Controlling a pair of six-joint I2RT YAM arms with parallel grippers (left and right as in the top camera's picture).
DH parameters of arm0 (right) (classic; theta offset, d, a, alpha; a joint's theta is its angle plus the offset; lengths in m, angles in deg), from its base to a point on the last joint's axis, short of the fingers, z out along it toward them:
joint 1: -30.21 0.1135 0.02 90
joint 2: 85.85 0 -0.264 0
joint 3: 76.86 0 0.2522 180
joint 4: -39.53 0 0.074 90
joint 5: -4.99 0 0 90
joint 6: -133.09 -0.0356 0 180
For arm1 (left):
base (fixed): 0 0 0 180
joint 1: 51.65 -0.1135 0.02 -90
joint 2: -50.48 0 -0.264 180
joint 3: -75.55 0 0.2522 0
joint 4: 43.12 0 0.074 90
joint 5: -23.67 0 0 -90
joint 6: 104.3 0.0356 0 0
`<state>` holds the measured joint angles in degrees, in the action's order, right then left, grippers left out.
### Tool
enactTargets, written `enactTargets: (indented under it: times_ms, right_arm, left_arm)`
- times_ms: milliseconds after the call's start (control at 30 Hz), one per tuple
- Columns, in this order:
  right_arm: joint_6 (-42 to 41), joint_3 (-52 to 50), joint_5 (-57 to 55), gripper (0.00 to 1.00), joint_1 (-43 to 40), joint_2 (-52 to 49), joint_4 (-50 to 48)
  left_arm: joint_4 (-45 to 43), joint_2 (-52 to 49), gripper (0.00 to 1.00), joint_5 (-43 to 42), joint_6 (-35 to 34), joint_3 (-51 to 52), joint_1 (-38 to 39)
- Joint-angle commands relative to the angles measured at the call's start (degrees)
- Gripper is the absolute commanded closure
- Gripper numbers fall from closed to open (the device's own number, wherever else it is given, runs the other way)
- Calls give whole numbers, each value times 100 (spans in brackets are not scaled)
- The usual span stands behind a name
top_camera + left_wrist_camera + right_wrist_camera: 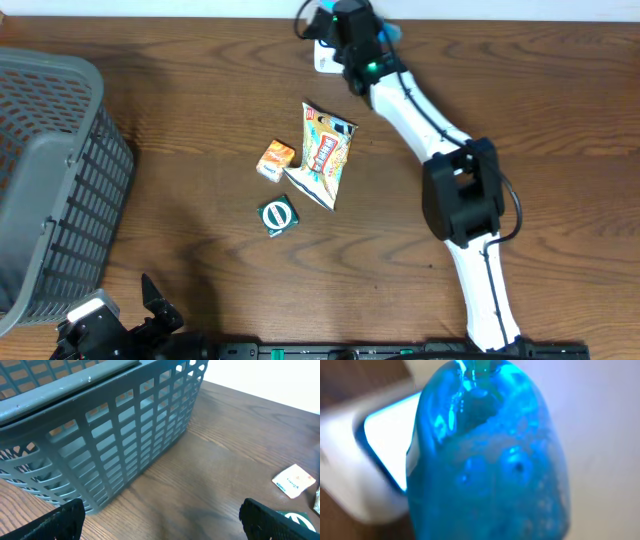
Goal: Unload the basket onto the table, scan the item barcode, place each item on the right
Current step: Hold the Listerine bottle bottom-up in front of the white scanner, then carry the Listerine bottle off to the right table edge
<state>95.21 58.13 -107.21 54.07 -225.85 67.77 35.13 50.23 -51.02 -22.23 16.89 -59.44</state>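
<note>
The right gripper (348, 30) is beyond the far end of the snack packet (325, 155), at the table's back edge. It is at a blue translucent object over a white base (322, 60), which I take for the scanner. That blue body fills the right wrist view so fully that no finger shows. I cannot tell whether this pincer is pinching it, merely near it, or pressed together on nothing.

The left gripper (165, 522) has its pincer spread wide with nothing between the tips. It sits raised at the near edge, well apart from the snack packet, beside the grey basket (60, 120).

The other candidate items all lie flat on the wood:
- the snack packet itself
- a small orange box (276, 159), just beside the packet on the side toward the basket
- a green packet with a round logo (279, 216), near the packet's near end

None of them is lifted or held up to the scanner, and no barcode shows on any of them.

By my reading the task is under way. The arm has reached the scanner, though I cannot tell whether it is holding the blue object up to it. Still to do: face the barcode toward the scanner's window, and scan it
</note>
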Motion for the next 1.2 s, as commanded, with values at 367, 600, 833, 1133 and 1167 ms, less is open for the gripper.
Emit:
enactTargets:
  times_ms: [367, 600, 833, 1133, 1167]
  right_arm:
    - [-2306, 155, -868, 99, -2262, 1298, 3106]
    - [-2914, 66, 911, 99, -4135, 1290, 3263]
    - [-3333, -280, 1023, 99, -5429, 1228, 3150]
    - [-3971, -1493, 1082, 99, -6063, 1228, 2800]
    - [-4105, -1613, 931, 99, -6094, 1228, 2765]
  left_arm:
    - [-2, 7, 2, 11, -33, -7, -17]
    - [-2, 7, 2, 11, -33, -7, -17]
    - [-2, 7, 2, 11, -33, -7, -17]
    - [-2, 7, 2, 11, -35, -7, -17]
    - [-2, 7, 2, 11, -33, -7, -17]
